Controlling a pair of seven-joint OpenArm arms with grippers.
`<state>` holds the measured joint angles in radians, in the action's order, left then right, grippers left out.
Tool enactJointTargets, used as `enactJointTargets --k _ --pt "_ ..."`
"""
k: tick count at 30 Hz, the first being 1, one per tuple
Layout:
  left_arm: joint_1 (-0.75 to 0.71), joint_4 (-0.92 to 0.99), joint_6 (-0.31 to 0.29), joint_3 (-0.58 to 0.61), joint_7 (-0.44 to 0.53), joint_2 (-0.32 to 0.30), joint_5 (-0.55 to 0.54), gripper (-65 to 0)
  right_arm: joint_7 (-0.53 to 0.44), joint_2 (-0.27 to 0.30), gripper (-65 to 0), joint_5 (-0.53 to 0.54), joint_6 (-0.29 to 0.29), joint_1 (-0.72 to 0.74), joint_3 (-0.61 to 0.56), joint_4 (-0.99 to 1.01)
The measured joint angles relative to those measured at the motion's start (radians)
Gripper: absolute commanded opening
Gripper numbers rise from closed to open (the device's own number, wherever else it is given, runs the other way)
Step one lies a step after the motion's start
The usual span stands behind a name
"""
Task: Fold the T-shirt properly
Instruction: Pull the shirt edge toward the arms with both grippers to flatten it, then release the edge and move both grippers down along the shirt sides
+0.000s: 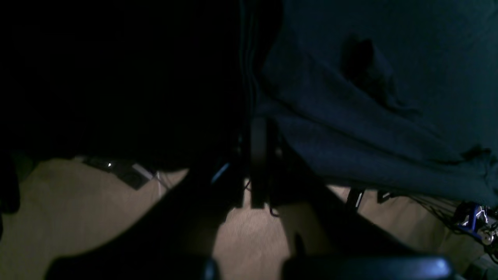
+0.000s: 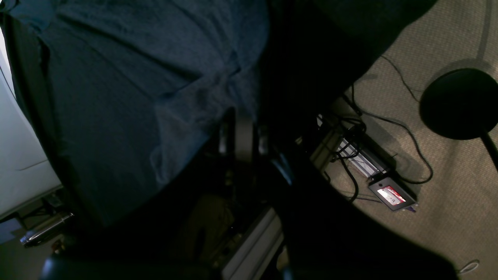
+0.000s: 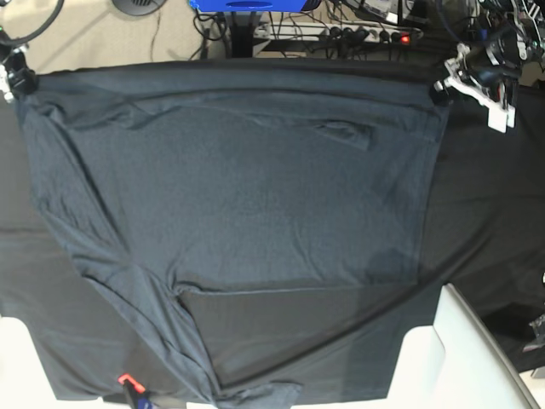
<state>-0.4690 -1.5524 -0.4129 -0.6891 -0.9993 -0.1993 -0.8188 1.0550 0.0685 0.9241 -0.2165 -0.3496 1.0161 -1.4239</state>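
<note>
- The left gripper [image 3: 440, 90] sits at the far corner of the table on the base view's right, its jaws pressed together on the corner of the T-shirt [image 3: 247, 187].
- In the left wrist view the same gripper [image 1: 258, 128] shows its dark fingers closed on a fold of the shirt's edge [image 1: 369, 116], the cloth sagging away from it over the table's edge.
- The right gripper [image 3: 17, 85] is at the far corner on the base view's left, likewise clamped on the shirt's other far corner.
- From the right wrist view that gripper [image 2: 241, 128] pinches a bunched edge of the shirt [image 2: 128, 97], which spreads off to the left of the frame.
- The shirt lies spread between the two grippers, covering most of the black tablecloth [image 3: 485, 196], with a sleeve trailing towards the near left edge.
- Beyond the table are carpet [image 2: 447, 186], cables [image 2: 389, 120] and a power strip [image 3: 366, 34].
</note>
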Motion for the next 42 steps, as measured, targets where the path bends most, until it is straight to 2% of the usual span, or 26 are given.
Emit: enactJointTargets --k 14,16,18,19,22,24,26,28,30,34,36,39,42 --pt "0.006 0.039 -0.004 -0.001 0.002 0.000 0.003 -65.0 -0.008 0.002 -64.7 0.001 0.000 0.001 -0.002 0.035" --pt "0.006 0.066 -0.003 -0.001 0.001 -0.001 0.002 -65.0 -0.007 0.003 -60.0 -0.004 0.000 0.002 -0.002 0.065" --pt "0.006 0.078 -0.003 -0.001 0.001 0.000 0.005 -65.0 -0.008 0.003 -49.5 -0.008 0.001 0.000 -0.002 0.072" --pt "0.005 0.078 -0.003 -0.001 0.001 -0.001 0.005 -61.5 -0.011 0.004 -42.8 -0.008 0.000 0.000 -0.002 0.072" --pt "0.007 0.077 -0.002 -0.004 0.008 -0.003 0.008 -34.4 -0.016 0.006 -25.8 -0.008 0.000 0.006 -0.002 0.070" --pt "0.008 0.077 -0.002 -0.008 0.008 -0.003 0.007 -19.4 -0.014 0.006 -21.9 -0.007 0.000 0.010 -0.002 0.070" --pt "0.014 0.072 -0.002 -0.008 0.007 -0.004 0.010 -8.9 -0.015 0.005 -21.8 -0.007 0.000 0.014 -0.002 0.070" --pt "0.029 0.071 -0.003 -0.009 0.007 -0.006 0.010 -2.5 -0.016 0.006 -21.8 -0.008 0.000 0.014 -0.002 0.069" --pt "0.048 0.071 -0.003 -0.028 0.007 -0.005 0.005 0.0 -0.015 0.006 -21.8 -0.007 0.000 0.017 -0.002 0.069" --pt "0.076 0.070 -0.002 -0.173 0.003 -0.015 0.011 0.0 -0.014 0.017 -21.8 -0.013 0.002 0.034 -0.002 0.055" --pt "0.096 0.073 -0.001 -0.232 -0.003 -0.041 0.011 0.0 -0.015 0.039 -21.6 -0.011 0.001 0.043 -0.002 0.034" --pt "0.132 0.080 0.001 -0.257 0.004 -0.119 0.057 0.0 -0.011 0.098 -21.2 -0.026 0.035 0.104 -0.005 0.028" --pt "0.192 0.082 -0.001 -0.256 0.007 -0.154 0.187 0.0 -0.023 0.194 -20.9 -0.119 0.019 0.196 -0.119 0.055"
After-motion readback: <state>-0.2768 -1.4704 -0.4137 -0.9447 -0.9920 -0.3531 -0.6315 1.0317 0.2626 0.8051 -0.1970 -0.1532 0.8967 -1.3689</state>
